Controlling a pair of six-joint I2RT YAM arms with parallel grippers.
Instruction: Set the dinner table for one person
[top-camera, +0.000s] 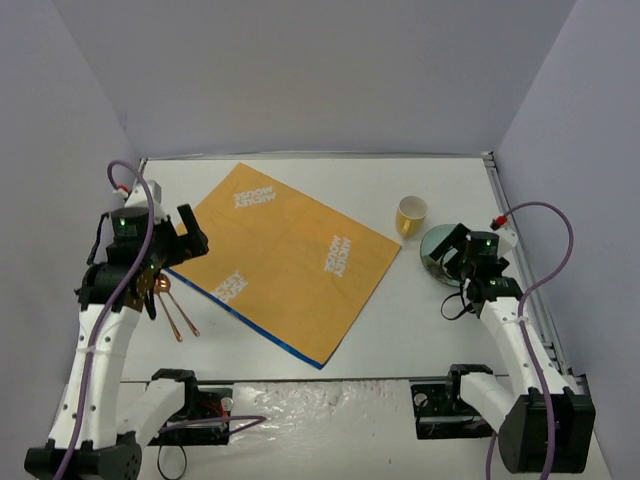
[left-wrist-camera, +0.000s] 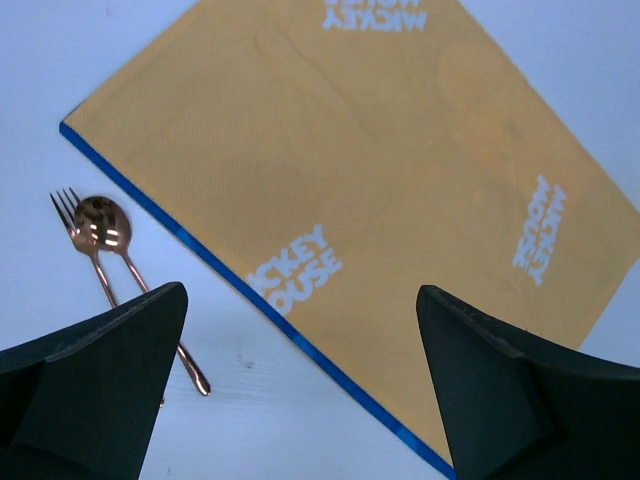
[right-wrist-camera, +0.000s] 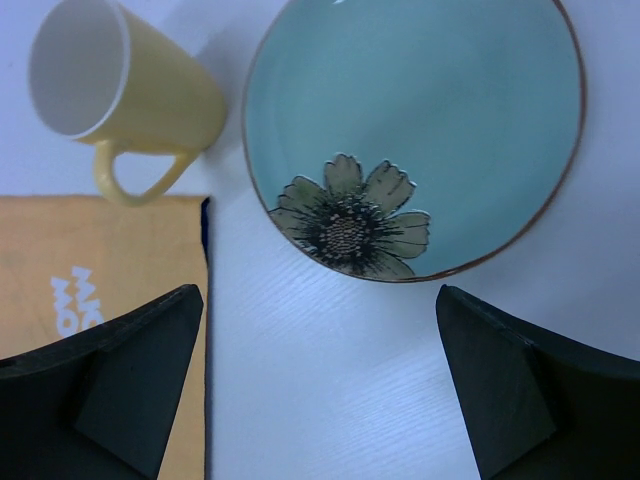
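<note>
The white dinner table (top-camera: 420, 320) holds an orange-yellow cloth (top-camera: 285, 255) with a blue edge, lying askew; it also shows in the left wrist view (left-wrist-camera: 380, 150). A copper fork (left-wrist-camera: 78, 235) and spoon (left-wrist-camera: 108, 232) lie left of the cloth (top-camera: 175, 310). A yellow mug (top-camera: 411, 215) (right-wrist-camera: 130, 85) stands beside a teal flower plate (top-camera: 438, 250) (right-wrist-camera: 420, 130) at the right. My left gripper (top-camera: 190, 240) (left-wrist-camera: 300, 390) is open and empty above the cloth's left edge. My right gripper (top-camera: 452, 255) (right-wrist-camera: 320, 390) is open and empty, hovering by the plate.
Pale lavender-grey walls (top-camera: 300, 70) close the table on three sides. A metal rail (top-camera: 520, 270) runs along the right edge. Both arm bases (top-camera: 320, 400) sit at the near edge.
</note>
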